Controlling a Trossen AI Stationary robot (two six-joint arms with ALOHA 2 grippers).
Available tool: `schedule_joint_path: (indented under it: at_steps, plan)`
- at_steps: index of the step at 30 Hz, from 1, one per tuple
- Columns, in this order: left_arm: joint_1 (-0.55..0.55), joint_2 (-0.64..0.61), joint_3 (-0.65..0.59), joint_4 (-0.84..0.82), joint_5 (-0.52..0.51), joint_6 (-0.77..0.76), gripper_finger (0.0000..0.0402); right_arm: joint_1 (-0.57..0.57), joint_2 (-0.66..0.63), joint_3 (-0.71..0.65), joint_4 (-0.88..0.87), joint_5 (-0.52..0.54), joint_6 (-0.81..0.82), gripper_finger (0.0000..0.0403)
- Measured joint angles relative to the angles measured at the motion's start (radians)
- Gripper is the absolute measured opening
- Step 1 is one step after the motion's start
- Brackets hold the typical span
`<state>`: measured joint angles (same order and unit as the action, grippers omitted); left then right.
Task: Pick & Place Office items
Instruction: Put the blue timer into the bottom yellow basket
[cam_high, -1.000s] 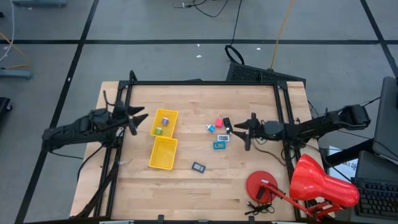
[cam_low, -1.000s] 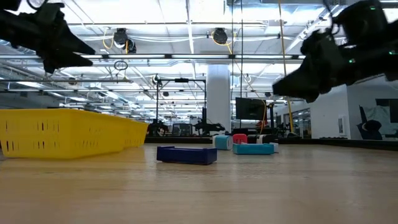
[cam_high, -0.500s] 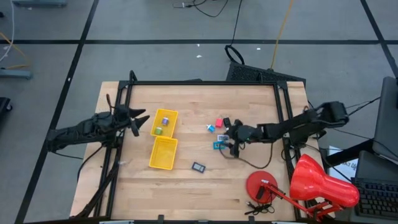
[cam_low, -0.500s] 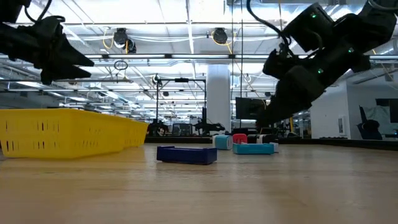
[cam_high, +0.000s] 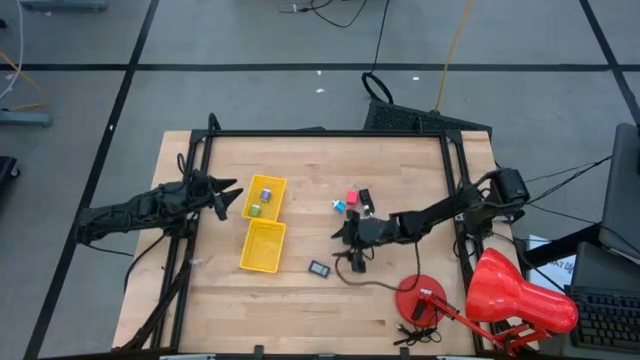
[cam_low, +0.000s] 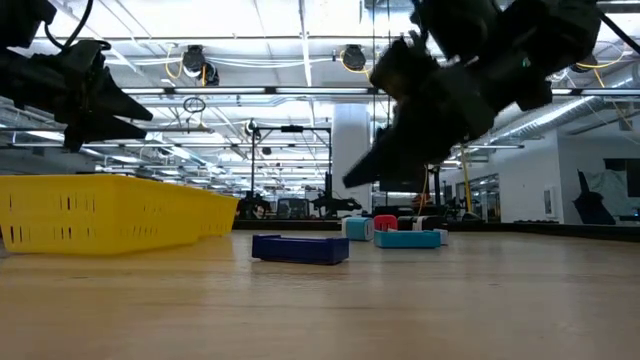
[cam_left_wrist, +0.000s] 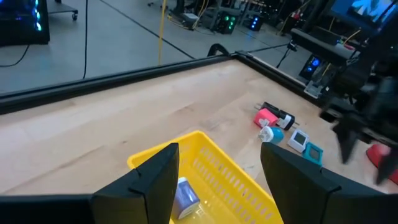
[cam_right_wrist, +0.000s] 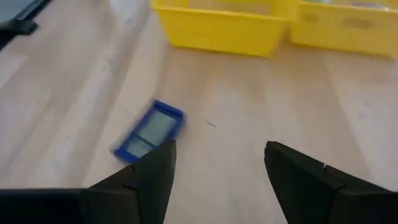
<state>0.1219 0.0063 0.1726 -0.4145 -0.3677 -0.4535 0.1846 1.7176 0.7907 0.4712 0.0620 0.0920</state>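
Right gripper (cam_high: 342, 232) (open) has reached inward; yellow tray (cam_high: 264, 198) holds two pieces.

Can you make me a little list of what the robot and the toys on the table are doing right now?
right pincer: open, empty, reaching toward the dark flat rectangle
dark flat rectangle: lying flat on the wooden table, alone, near the yellow trays
left pincer: open, empty, waiting above the far yellow tray
in the far tray: a purple piece and a green piece
still on the table: pink-red piece, black piece, teal piece, grouped together
red lamp: at the table's corner
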Motion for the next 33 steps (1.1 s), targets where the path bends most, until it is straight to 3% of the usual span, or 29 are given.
schedule_joint_path:
  at_steps: [17,21,28,33]
  plan:
    - [0.000,0.000,0.000,0.006,-0.021,-0.001,0.0230,0.172,0.272,0.232,-0.029,0.098,0.057,0.0249]
    - [0.000,0.000,0.000,0.011,-0.025,-0.031,0.0230,0.167,0.278,0.240,-0.047,0.105,0.081,0.0246]
    - [0.000,0.000,0.000,0.012,-0.025,-0.056,0.0230,0.163,0.244,0.239,-0.240,0.247,0.118,0.0236]
    - [0.000,0.000,0.000,0.016,-0.025,-0.053,0.0230,0.163,0.233,0.239,-0.266,0.251,0.132,0.0235]
